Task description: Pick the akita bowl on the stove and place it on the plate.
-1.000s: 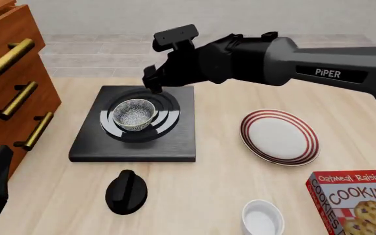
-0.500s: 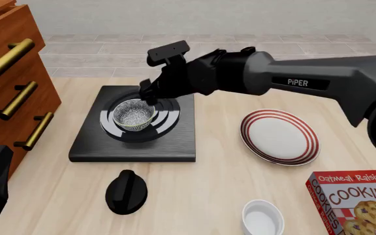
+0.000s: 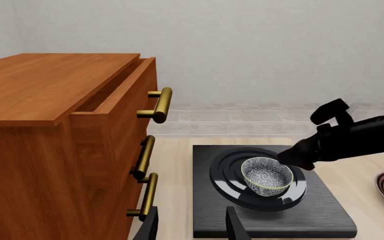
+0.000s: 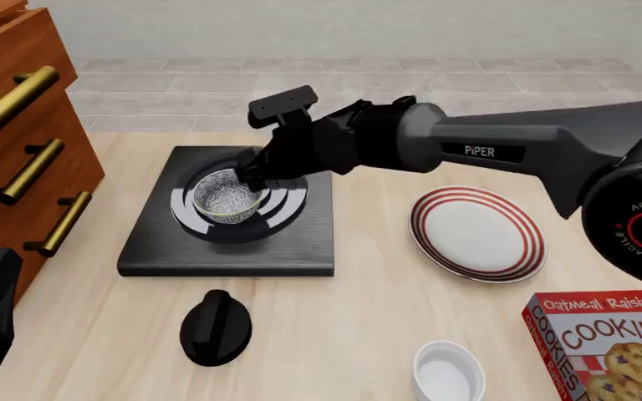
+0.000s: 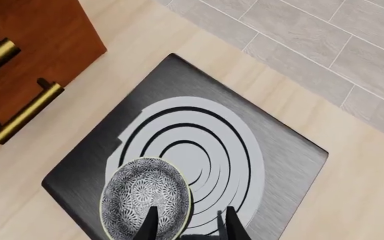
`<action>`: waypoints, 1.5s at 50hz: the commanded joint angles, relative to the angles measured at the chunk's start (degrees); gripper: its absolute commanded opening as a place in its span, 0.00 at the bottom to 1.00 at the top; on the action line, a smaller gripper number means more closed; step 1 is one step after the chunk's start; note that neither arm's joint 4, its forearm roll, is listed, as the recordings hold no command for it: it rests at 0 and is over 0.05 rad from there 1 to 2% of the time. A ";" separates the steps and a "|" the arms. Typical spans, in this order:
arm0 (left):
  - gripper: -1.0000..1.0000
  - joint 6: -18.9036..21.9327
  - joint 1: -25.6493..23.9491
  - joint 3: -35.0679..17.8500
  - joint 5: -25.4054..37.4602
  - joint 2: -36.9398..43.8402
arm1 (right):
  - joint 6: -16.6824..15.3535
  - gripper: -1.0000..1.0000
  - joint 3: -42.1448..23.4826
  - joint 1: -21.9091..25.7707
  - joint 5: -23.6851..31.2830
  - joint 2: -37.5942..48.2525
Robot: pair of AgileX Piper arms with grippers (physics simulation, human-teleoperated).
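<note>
Still, this was the reach for the bowl, nothing lifted yet.

My left gripper [image 3: 192,227] idled apart and empty, far off by the drawers. My right gripper [image 5: 188,225] hung parted over the akita bowl [image 4: 230,194], one finger inside its near rim, one outside, holding nothing; the bowl sat on the stove [image 4: 148,246] beneath me. Next, I judged: lower, squeeze the rim, then carry it rightward to the plate [image 4: 477,234].

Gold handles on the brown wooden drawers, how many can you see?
3. The top gold handle sits on the slightly open top drawer of the wooden dresser, the middle handle below it, and the bottom handle lowest. Others could be out of frame.
</note>
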 commanded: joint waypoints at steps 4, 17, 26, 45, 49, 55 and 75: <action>1.00 0.00 0.00 0.00 0.00 0.00 | 0.39 1.00 -1.14 -0.11 -0.24 2.12; 1.00 0.00 0.00 0.00 0.00 0.00 | 0.81 1.00 -1.97 -0.04 -0.56 3.86; 1.00 0.00 0.00 0.00 0.00 0.00 | 0.90 1.00 -3.13 -0.54 -0.27 5.38; 1.00 0.00 0.00 0.00 0.00 0.00 | 2.71 1.00 -3.27 -0.22 -0.36 7.83; 1.00 0.00 0.00 0.00 0.00 0.00 | 2.79 1.00 -3.28 -0.21 -0.51 8.16; 1.00 0.00 0.00 0.00 0.00 0.00 | 3.23 1.00 -3.54 -0.05 -0.50 9.07; 1.00 0.00 0.00 0.00 0.00 0.00 | 5.32 0.00 -1.71 1.37 -1.92 9.72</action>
